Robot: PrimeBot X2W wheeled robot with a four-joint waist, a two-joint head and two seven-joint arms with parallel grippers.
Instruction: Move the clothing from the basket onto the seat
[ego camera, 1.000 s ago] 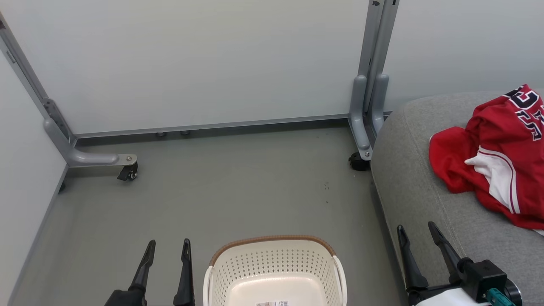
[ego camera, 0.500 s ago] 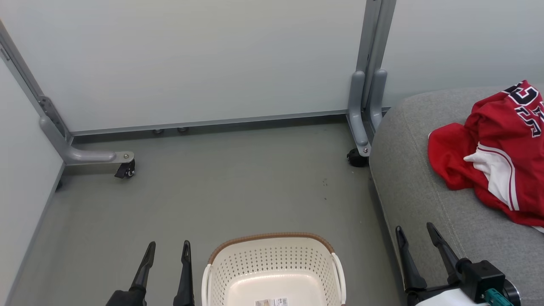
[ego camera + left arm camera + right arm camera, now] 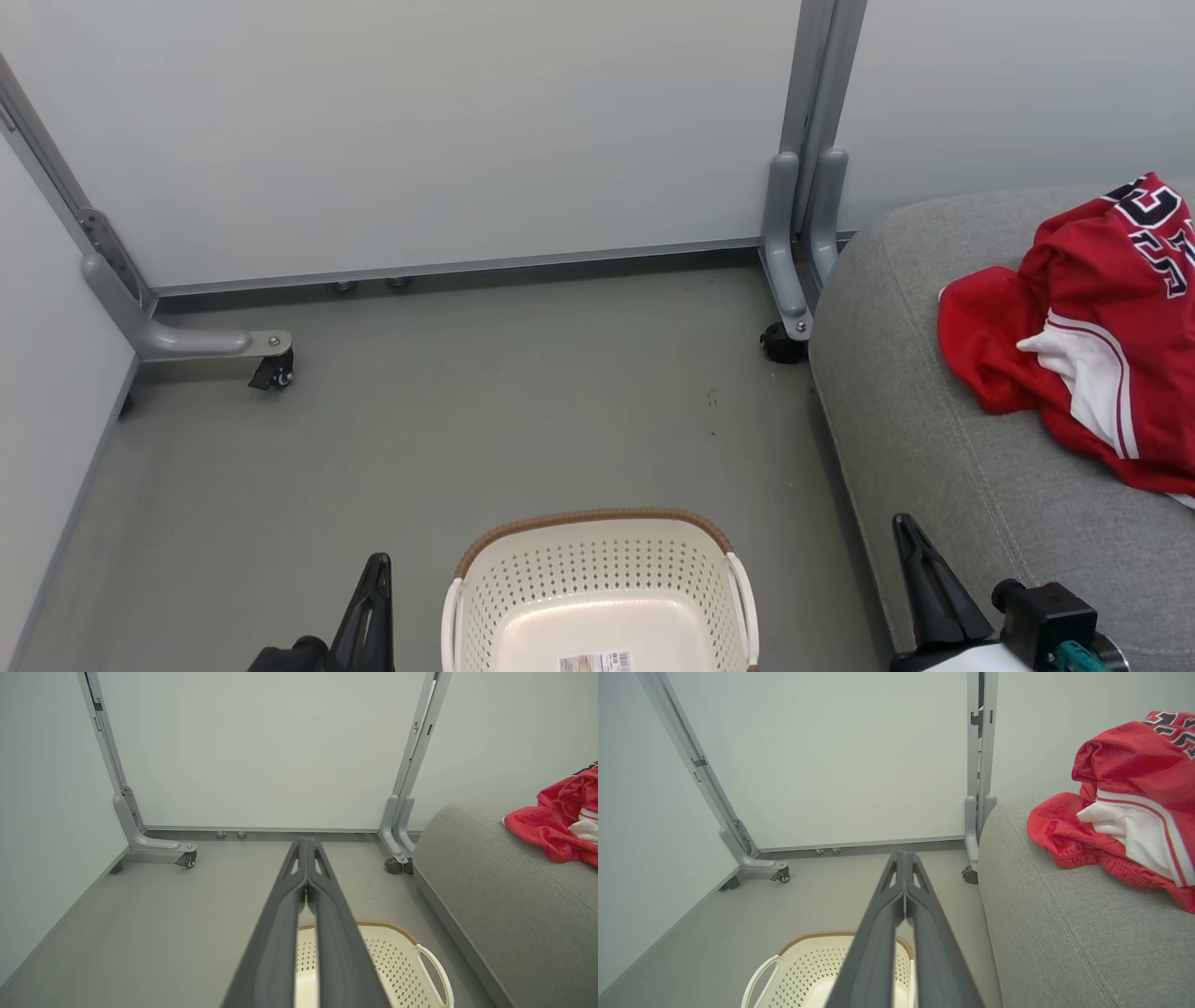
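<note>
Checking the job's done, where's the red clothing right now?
In the head view the clothing lies heaped at the right on the grey seat, apart from the basket on the floor.

The basket (image 3: 597, 565) sits on the floor (image 3: 467, 420) at the near middle of the head view, with a small label (image 3: 596, 664) lying on its bottom. The left end effector (image 3: 377, 571) is just left of the basket; the right end effector (image 3: 906, 537) is to the basket's right, at the near edge of the seat (image 3: 934, 467). The seat lies along the right side, near the basket, and the clothing (image 3: 1074, 345) lies heaped on top of it, well apart from the basket. A panel wall (image 3: 420, 140) runs behind everything. An upright post (image 3: 808, 187) stands at the seat's far left corner, with a caster (image 3: 782, 343) at its foot. Another caster (image 3: 271, 371) rests on the floor in the far left corner.
</note>
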